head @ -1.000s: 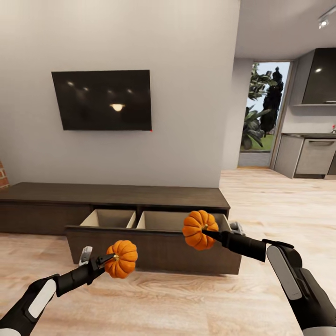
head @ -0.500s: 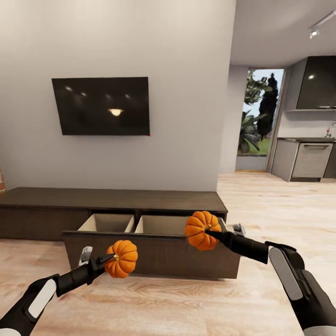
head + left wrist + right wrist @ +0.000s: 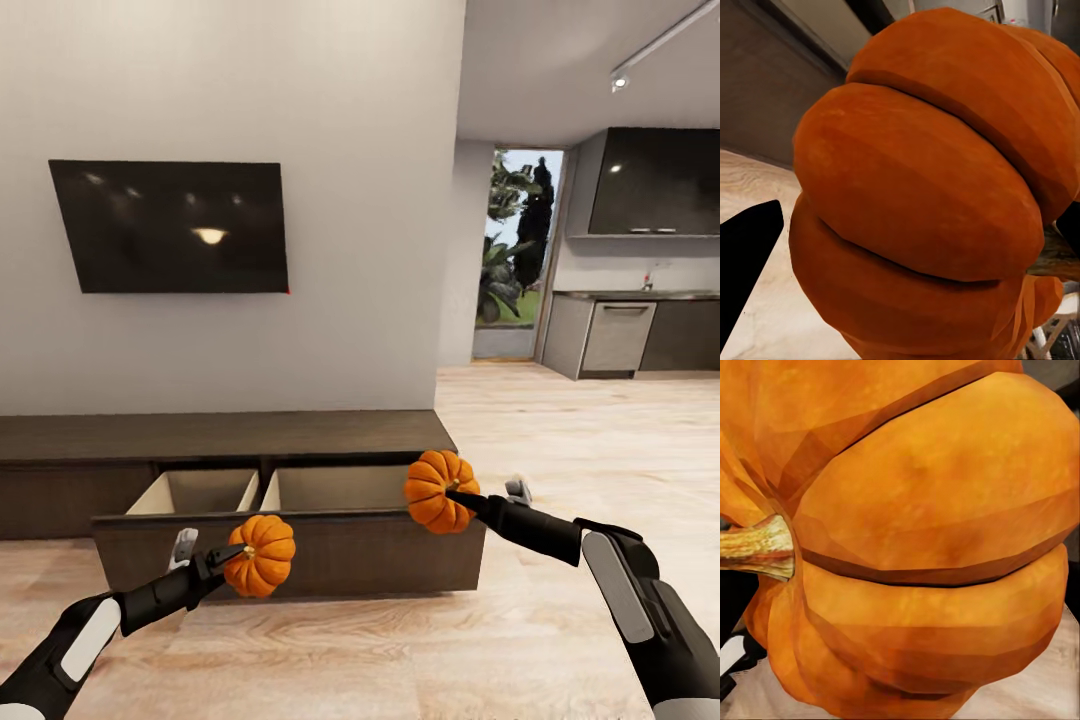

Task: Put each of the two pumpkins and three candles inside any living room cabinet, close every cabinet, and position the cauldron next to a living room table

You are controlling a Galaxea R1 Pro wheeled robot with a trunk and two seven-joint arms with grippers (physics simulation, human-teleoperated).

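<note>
At the near edge of the scene, the left gripper [image 3: 232, 556] is clamped on one pumpkin [image 3: 260, 555], holding it by the stem side in front of the cabinet [image 3: 230, 435] and lower than its pulled-out front. To the right and slightly farther off, the right gripper [image 3: 462, 494] grips the other pumpkin [image 3: 436, 490] the same way, level with the right end of the open drawer [image 3: 290, 548]. In each wrist view the held pumpkin [image 3: 922, 195] [image 3: 922, 547] bulks close between dark fingers [image 3: 746, 255].

The drawer stands pulled out toward the robot, with two pale compartments divided near the middle; both look bare, though their floors are hidden behind the front panel.

To do this step well, I judge each pumpkin should be lifted clear above the drawer's front edge before it travels inward, then lowered until it sits low in a compartment before the grip is released. The right pumpkin is nearest the right compartment; the left one needs more lift and reach. Dropping from height risks a roll or bounce out. Both must sit below the rim so the drawer can slide shut.
</note>
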